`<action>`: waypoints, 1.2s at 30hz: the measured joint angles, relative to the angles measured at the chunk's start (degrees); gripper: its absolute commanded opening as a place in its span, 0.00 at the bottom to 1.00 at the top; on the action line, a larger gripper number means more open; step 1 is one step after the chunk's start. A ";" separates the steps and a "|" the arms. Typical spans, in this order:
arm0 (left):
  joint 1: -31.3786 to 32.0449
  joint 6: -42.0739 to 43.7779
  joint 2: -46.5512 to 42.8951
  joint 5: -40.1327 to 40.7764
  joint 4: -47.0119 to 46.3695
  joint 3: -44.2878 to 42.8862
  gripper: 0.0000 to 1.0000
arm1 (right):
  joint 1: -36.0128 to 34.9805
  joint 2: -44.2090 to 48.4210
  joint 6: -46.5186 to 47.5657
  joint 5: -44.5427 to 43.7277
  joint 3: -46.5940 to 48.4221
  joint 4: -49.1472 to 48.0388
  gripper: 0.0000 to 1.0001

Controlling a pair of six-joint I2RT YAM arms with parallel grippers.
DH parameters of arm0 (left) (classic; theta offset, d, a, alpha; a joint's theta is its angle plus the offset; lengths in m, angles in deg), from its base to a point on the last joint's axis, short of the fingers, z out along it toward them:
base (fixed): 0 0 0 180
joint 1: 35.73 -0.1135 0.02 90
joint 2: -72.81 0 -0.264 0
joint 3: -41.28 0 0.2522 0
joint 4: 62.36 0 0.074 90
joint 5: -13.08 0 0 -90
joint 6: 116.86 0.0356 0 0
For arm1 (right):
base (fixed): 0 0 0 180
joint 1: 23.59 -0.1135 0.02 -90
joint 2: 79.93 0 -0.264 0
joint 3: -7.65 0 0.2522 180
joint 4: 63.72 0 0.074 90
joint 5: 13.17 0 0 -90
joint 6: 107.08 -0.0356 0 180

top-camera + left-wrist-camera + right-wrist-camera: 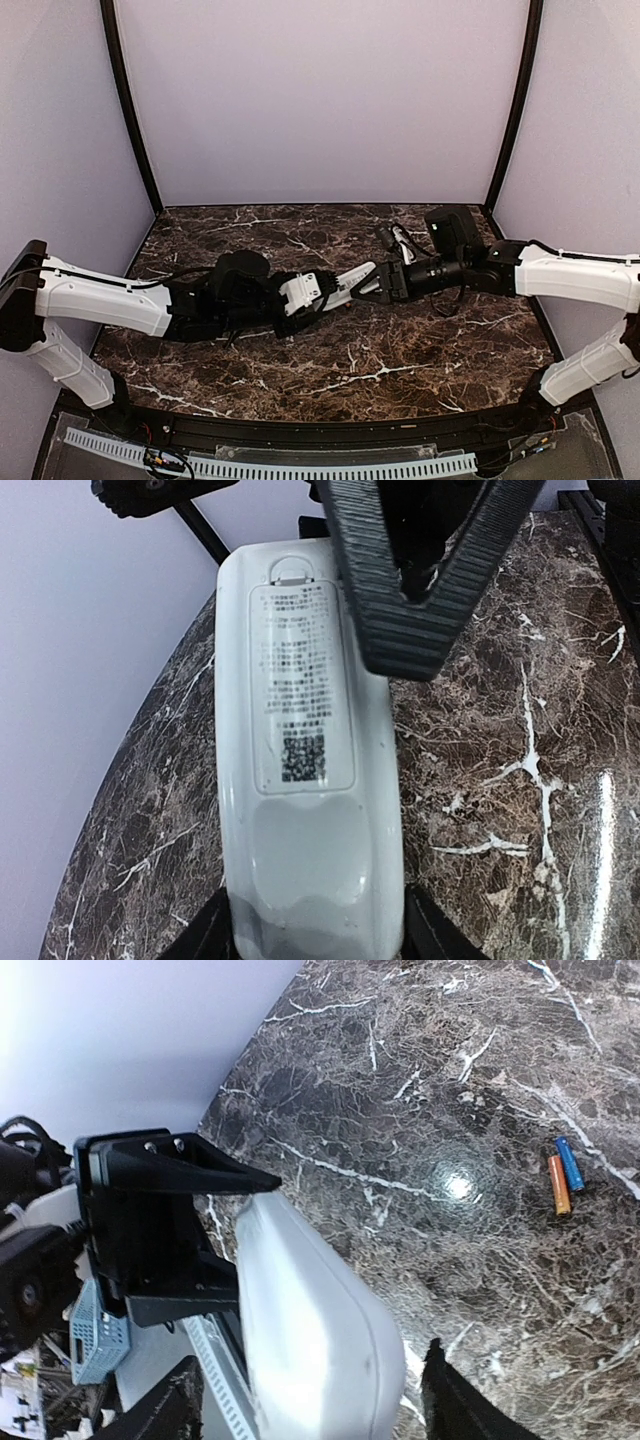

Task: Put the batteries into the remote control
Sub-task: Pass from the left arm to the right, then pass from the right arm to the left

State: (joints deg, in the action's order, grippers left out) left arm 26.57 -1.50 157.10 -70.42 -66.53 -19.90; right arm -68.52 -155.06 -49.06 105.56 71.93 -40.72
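Note:
My left gripper is shut on the near end of the white remote control and holds it above the table, back side to the camera, with a printed label and a QR code showing. From the top view the remote control points right toward my right gripper. That right gripper is open, one finger on each side of the remote control, with a gap on both sides. The orange battery and the blue battery lie side by side on the marble.
The dark marble table is closed in by pale walls at the back and sides. A white perforated rail runs along the near edge. My left gripper's black body fills the left of the right wrist view.

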 measured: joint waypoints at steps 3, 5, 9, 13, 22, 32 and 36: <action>0.07 0.63 0.00 0.13 -0.02 0.07 0.00 | 0.00 -0.72 -0.04 1.40 0.46 -1.90 0.50; 0.09 0.98 0.00 0.20 -0.04 0.07 0.00 | 0.00 -1.46 -0.17 2.12 0.66 -2.89 0.44; 0.24 1.31 0.00 0.15 -0.07 0.13 0.00 | 0.00 -2.78 0.07 3.39 1.27 -3.78 0.38; 0.24 1.49 -0.04 -0.09 -0.28 0.37 0.00 | 0.00 -3.67 0.46 4.11 1.64 -4.46 0.14; 0.24 1.88 -0.83 0.42 -0.96 1.29 0.48 | 0.28 -4.48 0.48 8.48 2.43 -6.03 0.00; 0.42 0.68 -0.85 0.33 -2.25 1.29 0.60 | 0.31 -4.26 4.63 13.09 2.43 -6.64 0.00; 0.55 0.00 -0.85 -0.07 -2.38 1.29 0.48 | 0.31 -4.09 5.40 13.55 2.43 -6.71 0.00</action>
State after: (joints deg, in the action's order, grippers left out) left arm 27.12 -1.50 156.25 -70.48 -68.91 -18.61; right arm -68.21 -159.15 -43.67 119.12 74.36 -47.43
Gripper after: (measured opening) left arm 0.576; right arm 0.186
